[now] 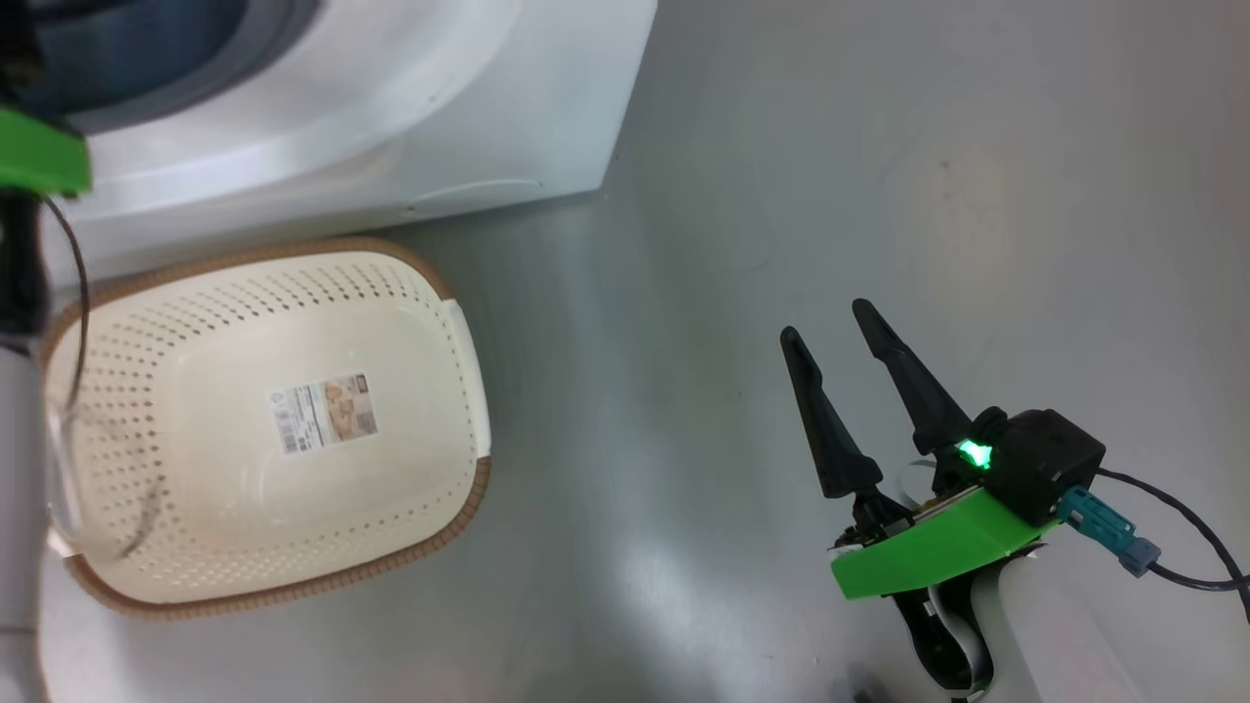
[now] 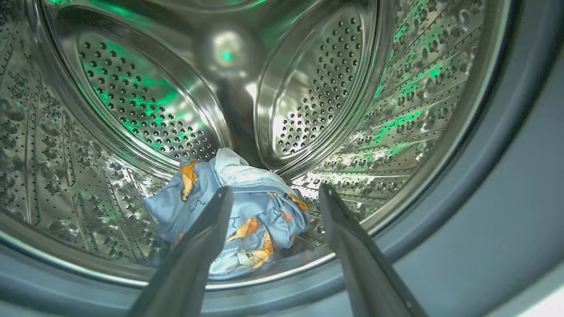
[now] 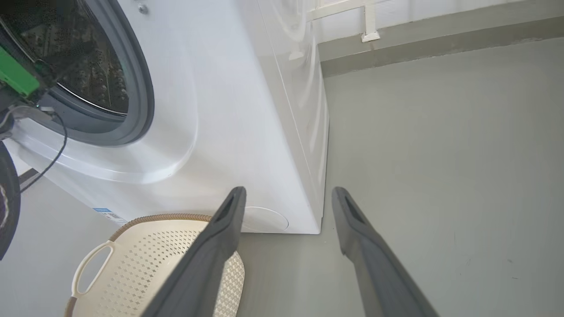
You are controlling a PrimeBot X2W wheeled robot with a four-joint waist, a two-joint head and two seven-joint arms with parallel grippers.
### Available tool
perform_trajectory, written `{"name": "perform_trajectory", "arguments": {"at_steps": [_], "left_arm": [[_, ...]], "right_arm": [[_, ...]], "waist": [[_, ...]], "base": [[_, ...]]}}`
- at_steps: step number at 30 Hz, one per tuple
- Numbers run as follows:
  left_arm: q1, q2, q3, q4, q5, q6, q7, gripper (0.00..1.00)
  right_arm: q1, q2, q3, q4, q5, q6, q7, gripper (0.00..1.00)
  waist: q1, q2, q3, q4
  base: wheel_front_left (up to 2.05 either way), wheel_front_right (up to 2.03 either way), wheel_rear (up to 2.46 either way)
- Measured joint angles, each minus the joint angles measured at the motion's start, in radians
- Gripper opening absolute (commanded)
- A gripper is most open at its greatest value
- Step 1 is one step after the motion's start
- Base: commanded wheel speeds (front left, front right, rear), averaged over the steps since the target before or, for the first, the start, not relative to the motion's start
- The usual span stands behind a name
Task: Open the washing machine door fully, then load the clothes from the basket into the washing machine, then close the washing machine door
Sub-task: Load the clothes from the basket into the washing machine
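Blue bear-print clothes (image 2: 260,200) crumpled inside the washing machine (image 3: 220,110); basket (image 1: 391,283) just beside.

Bright, sharp — green glare on drum (image 2: 132,110)

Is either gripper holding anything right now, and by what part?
Nothing is held. The left gripper is open at the washing machine drum, the clothes lying loose inside; the right gripper is open over the floor.

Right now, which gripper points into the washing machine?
The left gripper: open, it faces the clothes in the drum. The right gripper hangs over the floor.
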Motion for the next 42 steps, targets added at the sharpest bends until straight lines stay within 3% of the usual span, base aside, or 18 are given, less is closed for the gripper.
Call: {"name": "perform_trajectory", "arguments": {"at_steps": [17,42], "left_arm": [[0.344,-0.086,0.099,-0.232,0.084,0.000,0.000,1.00],[0.790,-0.198,0.258,-0.438,0.208,0.000,0.000,1.00]], "right_arm": [[0.064,-0.001,-0.019,0.039,-0.017,0.000,0.000,1.00],[0.147,-0.001,-0.027,0.070,-0.045,0.000,0.000,1.00]], "waist": [[0.0000,0.0000,-0.178,0.039],[0.0000,0.0000,-0.418,0.061]], "base": [[0.00,0.00,0.00],[0.00,0.00,0.00]]}}
